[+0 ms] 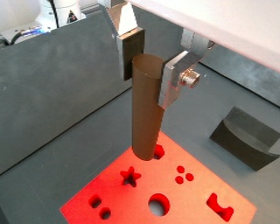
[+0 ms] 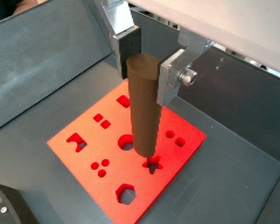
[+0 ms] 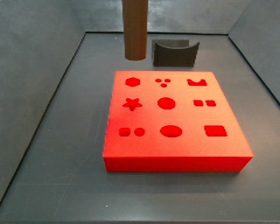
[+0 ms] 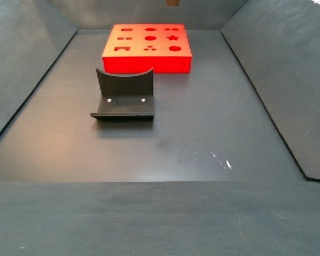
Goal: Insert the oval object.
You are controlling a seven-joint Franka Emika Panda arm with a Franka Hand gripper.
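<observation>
My gripper [image 1: 149, 86] is shut on the oval object [image 1: 145, 109], a long dark brown rod that hangs upright between the silver fingers [image 1: 178, 80]. Both wrist views show the grip [image 2: 149, 83] near the top of the rod [image 2: 143, 105]. The rod's lower end hangs above the red block [image 1: 108, 194], clear of its holes. In a side view the rod [image 3: 134, 31] comes down from the upper edge, over the far left part of the block [image 3: 178, 149]. An oval hole [image 3: 171, 131] lies in the block's near row. The gripper itself is out of both side views.
The dark fixture [image 3: 174, 52] stands on the floor just behind the red block, and also shows in a wrist view [image 1: 248, 136] and in a side view [image 4: 123, 95]. Grey walls [image 3: 60, 79] enclose the floor on all sides.
</observation>
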